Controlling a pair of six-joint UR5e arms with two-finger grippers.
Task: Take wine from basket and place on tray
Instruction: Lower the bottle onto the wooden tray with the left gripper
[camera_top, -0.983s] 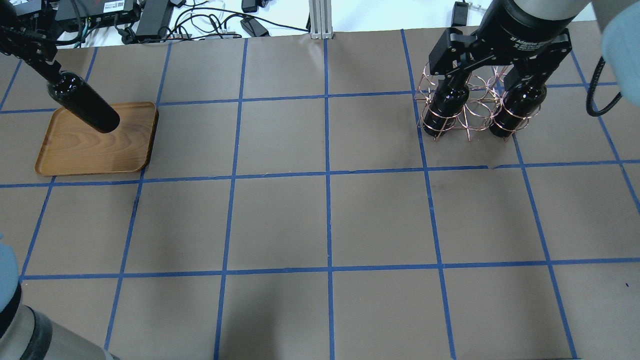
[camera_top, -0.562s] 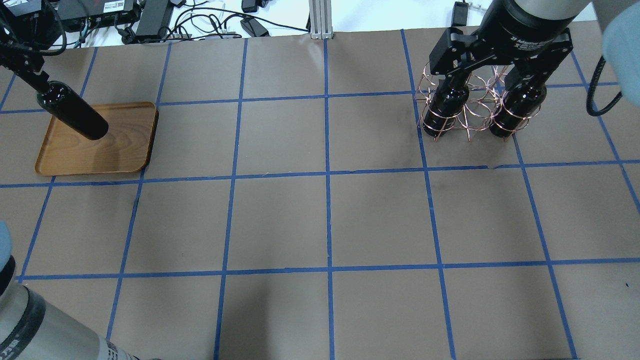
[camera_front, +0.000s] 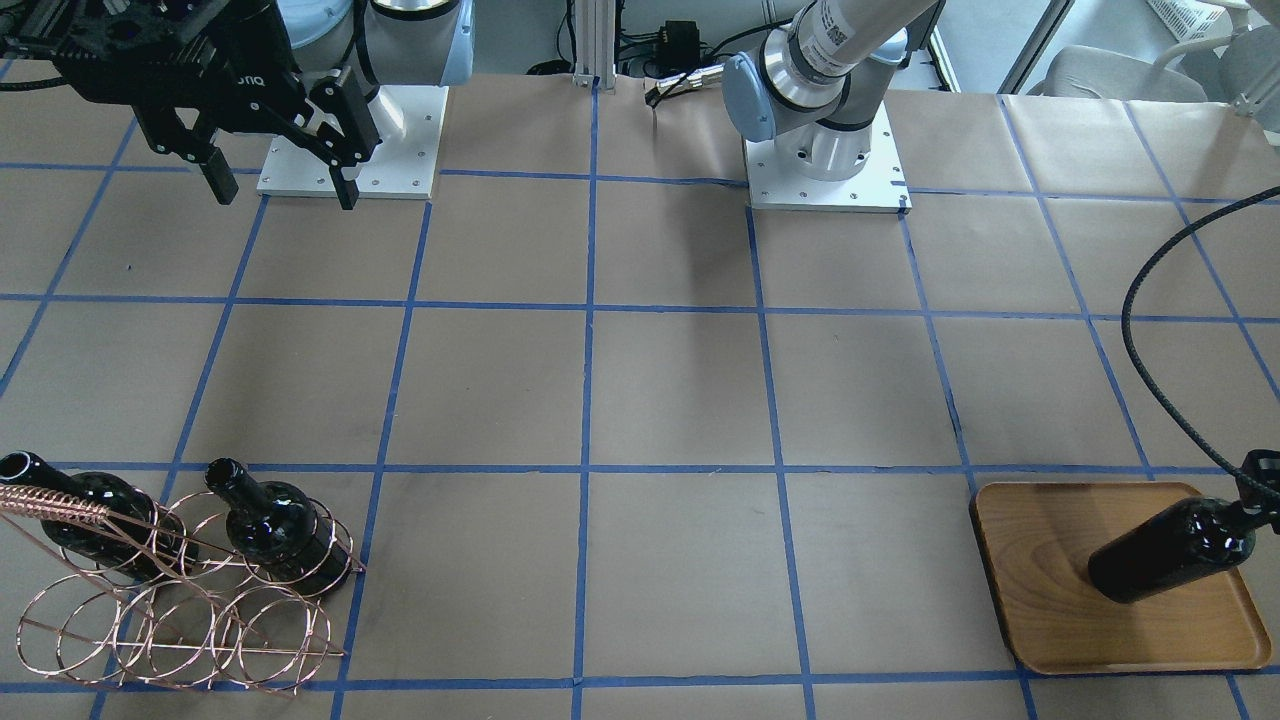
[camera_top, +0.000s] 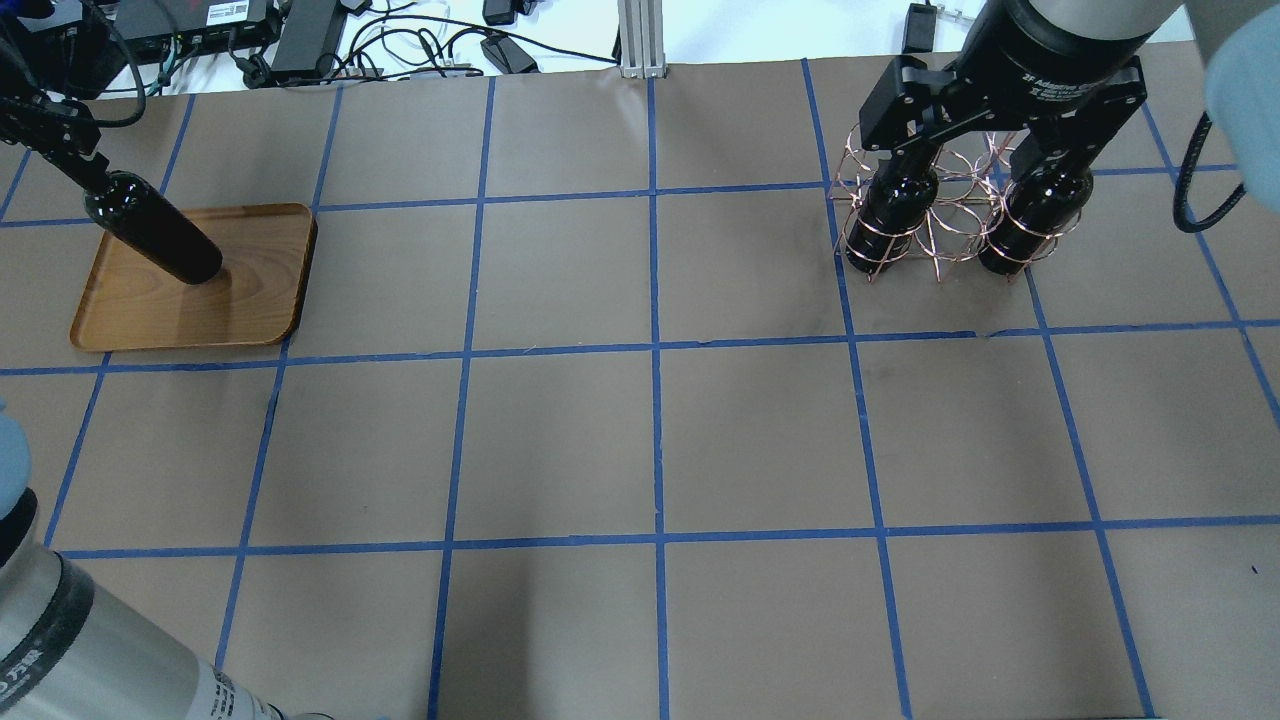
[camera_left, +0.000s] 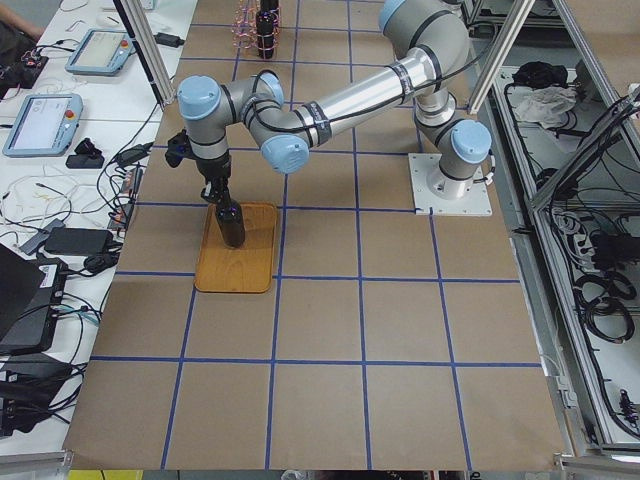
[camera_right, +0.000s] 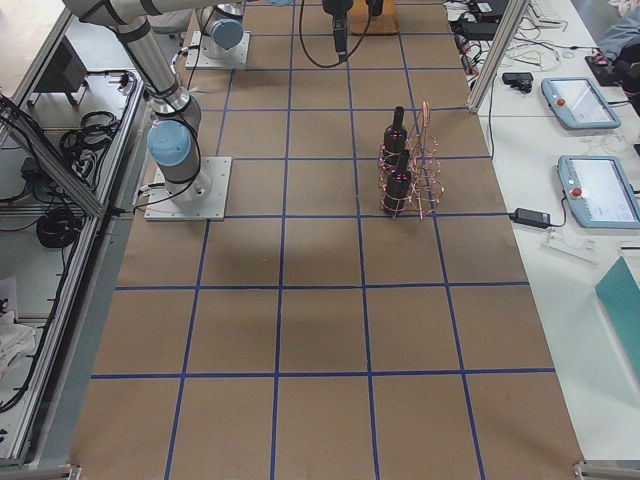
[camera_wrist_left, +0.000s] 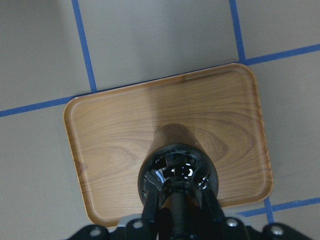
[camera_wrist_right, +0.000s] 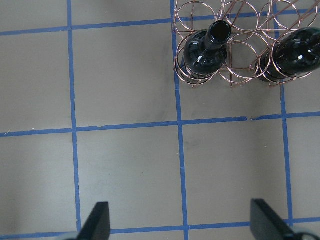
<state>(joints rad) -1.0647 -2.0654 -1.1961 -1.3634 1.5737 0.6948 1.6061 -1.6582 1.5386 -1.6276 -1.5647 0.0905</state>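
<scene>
Progress check, bottle no. 1.

- L gripper (camera_wrist_left: 176, 202) was clamped on the neck of one wine bottle (camera_top: 150, 232). The bottle hung approx. upright with its base over the mid part of the tray (camera_top: 245, 295).
- Base looked v. close to the wood, but contact couldn't be confirmed from any view.
- R gripper (camera_front: 282, 192) had its jaws spread wide and held nothing. It hovered high up by the basket (camera_top: 934, 222).
- Basket held 2 other bottles (camera_front: 280, 535), both upright in the rings with empty rings betw. them.

Est. status: removal from the basket and the carry across were done for this bottle. Left to do: seat it on the tray, let go, back the arm off. If all the wine is meant, 2 more to go.
</scene>
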